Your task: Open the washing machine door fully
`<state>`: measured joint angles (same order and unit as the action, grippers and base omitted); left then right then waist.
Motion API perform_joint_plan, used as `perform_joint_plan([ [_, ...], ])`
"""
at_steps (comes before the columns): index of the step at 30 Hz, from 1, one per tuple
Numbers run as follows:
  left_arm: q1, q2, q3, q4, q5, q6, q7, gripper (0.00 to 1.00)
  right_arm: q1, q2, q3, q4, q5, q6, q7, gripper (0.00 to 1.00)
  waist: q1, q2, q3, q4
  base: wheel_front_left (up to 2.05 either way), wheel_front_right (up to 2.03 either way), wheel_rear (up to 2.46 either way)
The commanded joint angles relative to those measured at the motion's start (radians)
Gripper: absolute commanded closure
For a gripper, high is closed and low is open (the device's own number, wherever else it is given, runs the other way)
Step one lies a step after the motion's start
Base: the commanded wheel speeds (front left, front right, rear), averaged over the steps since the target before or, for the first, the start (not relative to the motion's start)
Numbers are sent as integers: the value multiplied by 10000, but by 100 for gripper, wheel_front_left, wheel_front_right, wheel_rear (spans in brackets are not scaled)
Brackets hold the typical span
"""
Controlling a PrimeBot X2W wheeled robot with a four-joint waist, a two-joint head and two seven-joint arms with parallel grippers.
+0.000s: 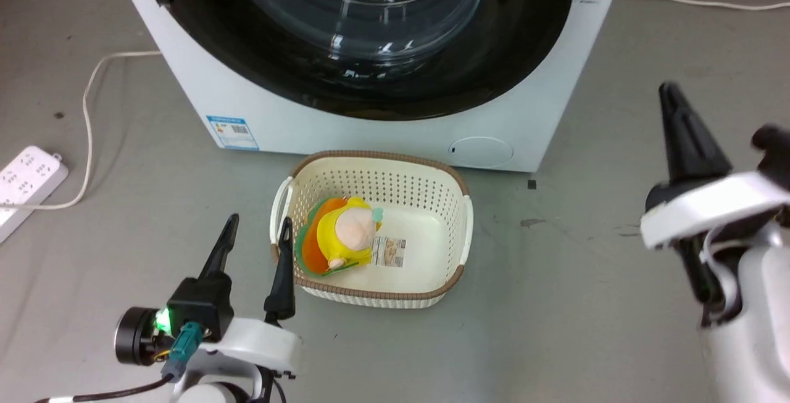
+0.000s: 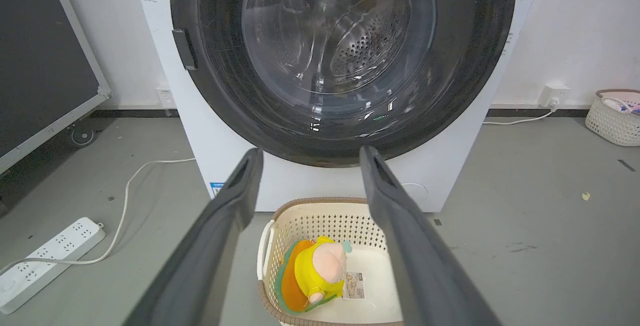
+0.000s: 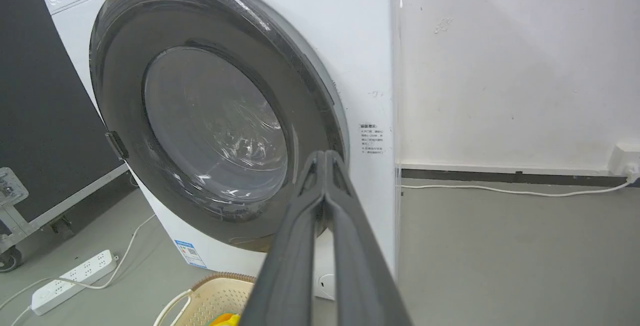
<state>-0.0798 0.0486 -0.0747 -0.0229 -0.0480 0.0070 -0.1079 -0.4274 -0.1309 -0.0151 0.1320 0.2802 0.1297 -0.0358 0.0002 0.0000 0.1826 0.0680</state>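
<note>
**Washing machine door** (image 2: 340,56): round glossy black disc with a bulging clear glass centre. It sits closed, flush on the front of the washing machine (image 1: 370,134), ahead of and above both hands. The perforated steel drum shows through the glass.

**Handle tab** (image 2: 184,49): small and black, on the door's rim, ahead of the left hand and off to its left.

**Machine front:** white. Blue sticker (image 1: 232,132) at the lower corner ahead of the left hand. Small round white flap (image 1: 480,151) at the other lower corner.

**Left hand** (image 1: 258,224): fingers apart, nothing between them, well short of the door and pointing towards it.

**Right hand** (image 3: 325,155): fingers pressed together, nothing held. It is raised and apart from the machine, with the door ahead and to its left.

**Basket** (image 1: 376,156): cream, perforated, brown-rimmed, on the grey floor (image 1: 586,279) just right of the left hand. Whether they touch cannot be told.

**Plush toy** (image 1: 345,233): yellow and orange, in the basket's half nearer the left hand, with a printed card (image 1: 389,250) beside it.

**Power strip** (image 1: 28,181): white, on the floor, well to the left of the left hand, with a white cable (image 1: 86,113) attached.
</note>
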Motion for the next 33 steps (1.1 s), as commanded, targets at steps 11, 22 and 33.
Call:
perform_joint_plan([
  [11, -395, 9, -209, -78, -194, 93, -321, 0, -2314, 46, -587, 1775, 1704, 6, 620, 100, -2, 0, 449, 281, 0, 0, 0],
  [22, -612, 10, -358, -170, -263, 108, -551, 0, -4216, -3, -1166, 3722, 3275, 7, 2102, 100, -2, 0, 966, 525, 0, 0, 0],
  [33, -1004, 11, -549, -284, -386, 173, -781, 0, -6313, -339, -1879, 5603, 4403, 8, 3247, 100, -2, 0, 1677, 803, 0, 0, 0],
])
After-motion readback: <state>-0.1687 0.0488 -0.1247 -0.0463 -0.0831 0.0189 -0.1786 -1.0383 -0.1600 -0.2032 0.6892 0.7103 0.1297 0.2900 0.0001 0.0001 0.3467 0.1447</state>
